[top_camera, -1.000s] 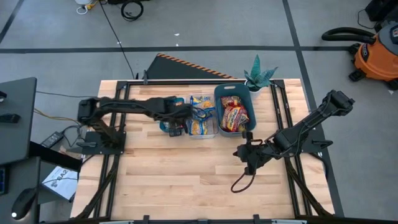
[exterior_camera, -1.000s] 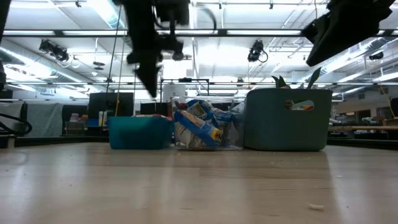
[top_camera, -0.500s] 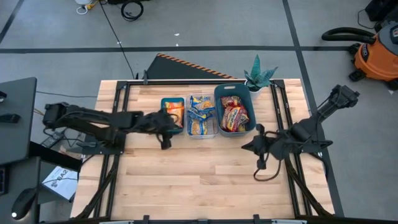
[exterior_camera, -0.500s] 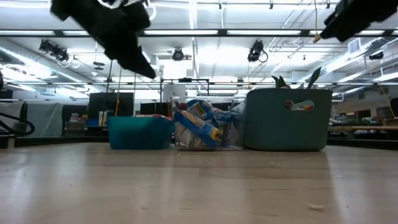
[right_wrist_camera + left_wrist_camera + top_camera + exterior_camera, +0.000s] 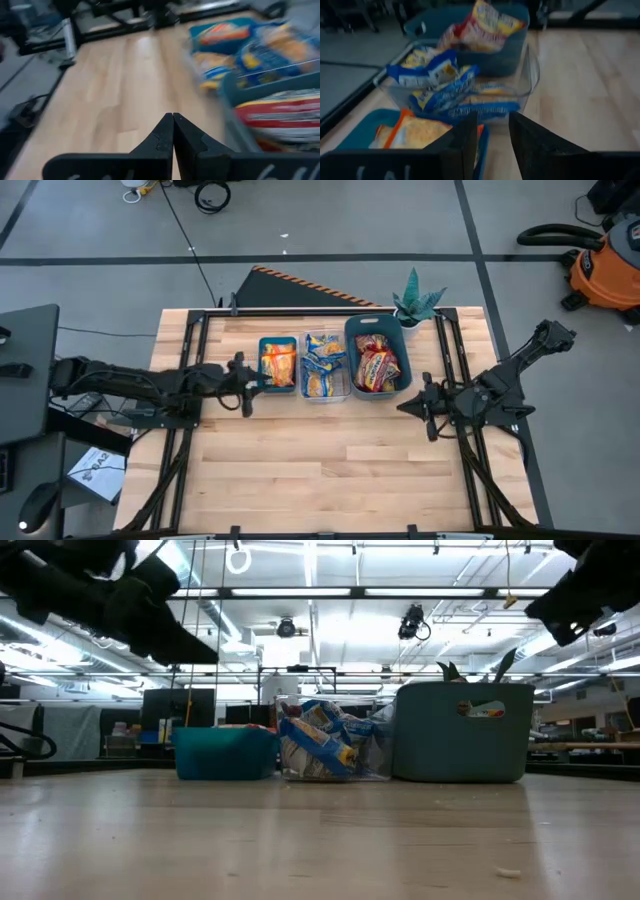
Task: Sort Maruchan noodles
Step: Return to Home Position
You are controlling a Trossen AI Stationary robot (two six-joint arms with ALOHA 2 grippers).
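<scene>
Three bins stand in a row at the table's far middle. A small teal bin point(image 5: 262, 365) holds orange noodle packets point(image 5: 278, 364). A clear bin point(image 5: 346, 370) holds blue-and-yellow packets point(image 5: 324, 366). A larger grey-blue bin point(image 5: 352, 330) holds red packets point(image 5: 377, 366). My left gripper point(image 5: 243, 370) hovers just left of the teal bin, open and empty; its wrist view shows the gap point(image 5: 493, 135) and the packets point(image 5: 432, 82). My right gripper point(image 5: 420, 402) hovers right of the grey-blue bin, shut and empty point(image 5: 173, 131).
A potted plant point(image 5: 415, 303) stands at the table's far right corner. The near half of the wooden table point(image 5: 320, 470) is bare wood. In the low view the bins point(image 5: 335, 745) stand in a row, with both arms high above the table.
My left gripper has drawn back from over the teal bin toward the table's left edge, uncovering the orange packets in it. My right gripper has gone toward the table's right and far edges.
</scene>
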